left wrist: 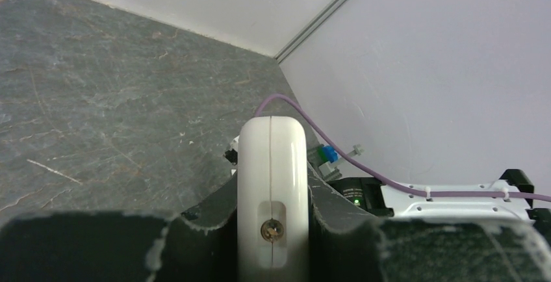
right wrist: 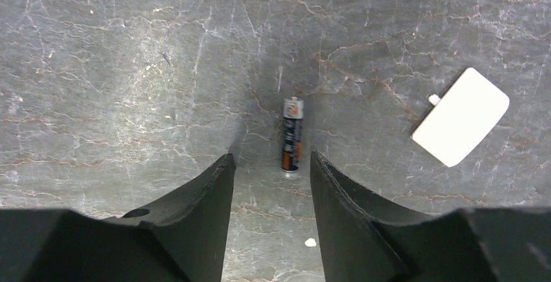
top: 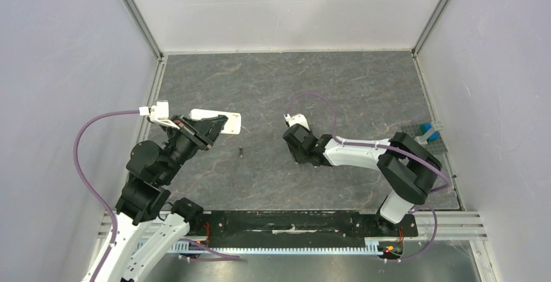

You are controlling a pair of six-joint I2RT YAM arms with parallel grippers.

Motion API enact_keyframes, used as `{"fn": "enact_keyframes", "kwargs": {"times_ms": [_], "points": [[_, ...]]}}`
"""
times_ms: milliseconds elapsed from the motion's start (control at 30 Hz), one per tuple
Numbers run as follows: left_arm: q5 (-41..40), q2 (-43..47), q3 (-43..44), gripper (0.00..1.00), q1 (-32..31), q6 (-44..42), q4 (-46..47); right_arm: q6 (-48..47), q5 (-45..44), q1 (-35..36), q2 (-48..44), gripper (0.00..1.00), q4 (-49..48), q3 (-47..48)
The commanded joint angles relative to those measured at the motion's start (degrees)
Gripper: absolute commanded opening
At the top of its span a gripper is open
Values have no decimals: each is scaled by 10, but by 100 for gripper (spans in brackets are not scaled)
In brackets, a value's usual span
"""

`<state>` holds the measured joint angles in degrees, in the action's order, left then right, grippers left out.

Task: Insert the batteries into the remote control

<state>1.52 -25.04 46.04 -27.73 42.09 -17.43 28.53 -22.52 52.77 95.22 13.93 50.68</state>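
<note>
Top view: the left gripper (top: 209,126) held the remote control (top: 227,122) raised off the table (top: 292,80) at the left, one long end sticking out toward the middle. We judged this was to offer it to the other arm for loading. One battery (top: 240,151) lay loose on the table between the two arms, well apart from the right gripper (top: 294,134), which pointed toward it from the right. Left wrist view: the jaws were clamped on the remote control (left wrist: 271,158), which stood edge-on between the fingers (left wrist: 208,220) with its seam and a small screw facing the camera. The grip on the flat faces likely kept it from twisting, but the battery bay did not show from here. Right wrist view: the jaws stood apart with nothing between the pads (right wrist: 205,197). A battery (right wrist: 292,134) lay lengthwise on the table, its near end just inside the gap, lined up for a pinch across its width. We could not tell if it was the one seen from above. A small white cover (right wrist: 461,117) lay off to the right, clear of the fingers. We saw no battery seated yet, so the task looked early.
</note>
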Motion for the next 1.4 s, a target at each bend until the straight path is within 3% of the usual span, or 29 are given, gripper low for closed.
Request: {"fn": "enact_keyframes", "kwargs": {"times_ms": [0, 367, 633, 867, 933, 1067, 1367], "points": [[-7, -3, -9, 2, 1, 32, 72, -31, 31, -24, 27, 50, 11, 32], [-2, -6, -19, 2, 0, 42, 80, -26, 101, -65, 55, 32, 25, 43], [12, -8, -24, 2, 0, 42, 77, -31, 129, -83, 80, 38, 31, 75], [14, -5, -25, 2, 1, 37, 76, -30, 122, -86, 92, 15, 44, 79], [15, -5, -28, 2, 1, 37, 75, -29, 119, -86, 88, 18, 44, 79], [16, -6, -30, 2, 0, 37, 76, -32, 122, -86, 88, 37, 50, 83], [12, 2, -34, 2, 0, 34, 74, -50, 148, -85, 82, 37, 98, 74]]}}
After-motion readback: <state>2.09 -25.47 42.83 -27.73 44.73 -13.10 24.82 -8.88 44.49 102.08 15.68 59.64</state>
